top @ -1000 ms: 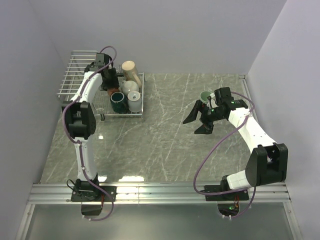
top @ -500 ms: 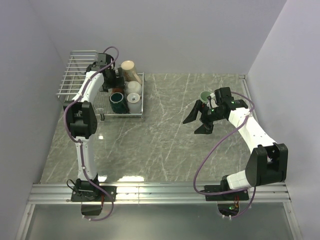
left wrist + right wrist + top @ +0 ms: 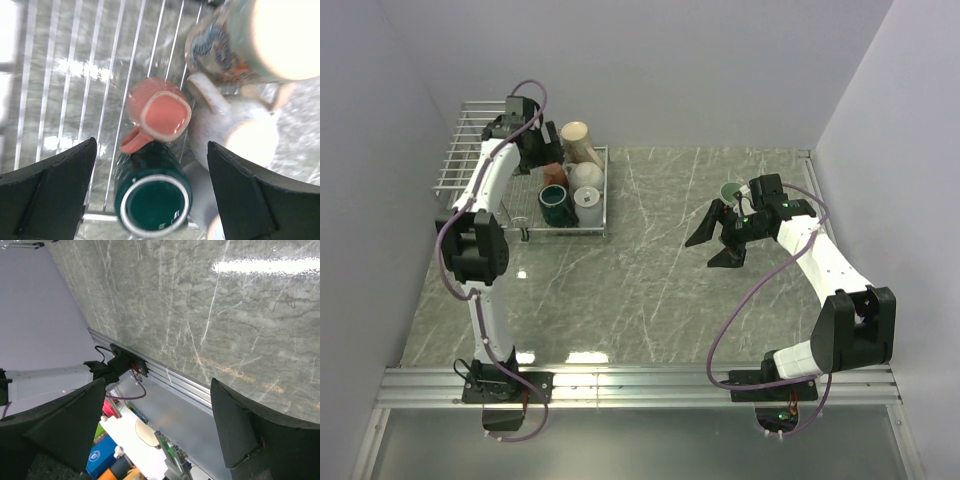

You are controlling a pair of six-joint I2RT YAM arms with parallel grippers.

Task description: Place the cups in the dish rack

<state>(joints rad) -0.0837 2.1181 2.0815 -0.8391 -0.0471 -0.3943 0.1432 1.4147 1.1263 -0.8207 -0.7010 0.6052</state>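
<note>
Hugging the worktop's (image 3: 650,290) far-left corner, the rack (image 3: 468,150) holds five cups (image 3: 556,205) — a pale green cup (image 3: 730,191) stands toward the far-right corner. Left tool (image 3: 150,146) and right tool (image 3: 713,247) gape wide, gripping nothing — open worktop between them.

Left arm was stretched forward, left hand (image 3: 151,144) facing down, jaws wide apart; right arm was bent, right hand (image 3: 716,244) likewise agape.

Two white arms (image 3: 485,185) with bulky black joints (image 3: 470,248) and looping purple cables (image 3: 730,315)
</note>
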